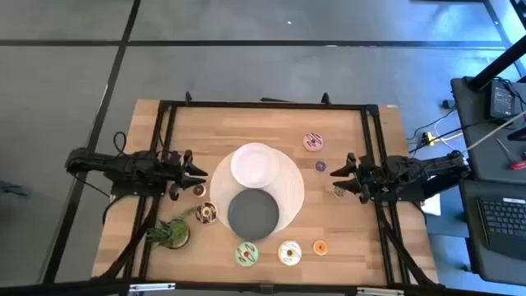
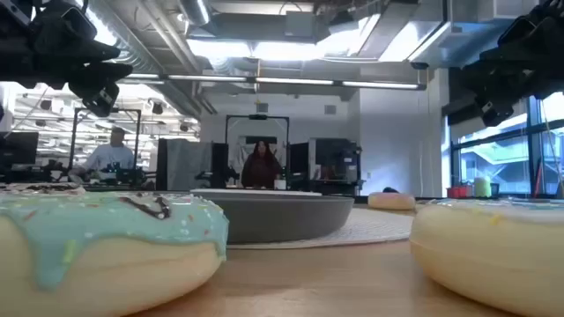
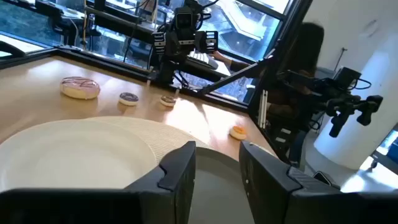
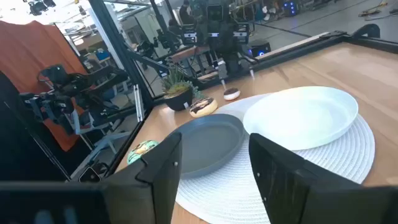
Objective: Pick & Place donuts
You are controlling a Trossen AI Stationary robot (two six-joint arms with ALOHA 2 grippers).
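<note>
The donuts lie on the table around two plates. The pink (image 1: 313, 141), tiny purple (image 1: 320, 166) and another tiny one (image 1: 339, 191) lie at the right. The tiny orange (image 1: 320, 247), cream (image 1: 289, 252) and green (image 1: 246, 254) lie near the front edge. The chocolate (image 1: 207, 213) and tiny brown (image 1: 198, 191) lie at the left. My left gripper (image 1: 197, 173) is open and empty above the table, left of the white plate (image 1: 255, 164). My right gripper (image 1: 343, 174) is open and empty at the right, near the purple donut. Both show open in their wrist views, the left (image 3: 217, 155) and the right (image 4: 214, 146).
A dark grey plate (image 1: 252, 212) and the white plate sit on a round white mat (image 1: 289, 193) at the table's middle. A small potted plant (image 1: 174, 233) stands at the front left. People sit in the room beyond the table (image 2: 262, 165).
</note>
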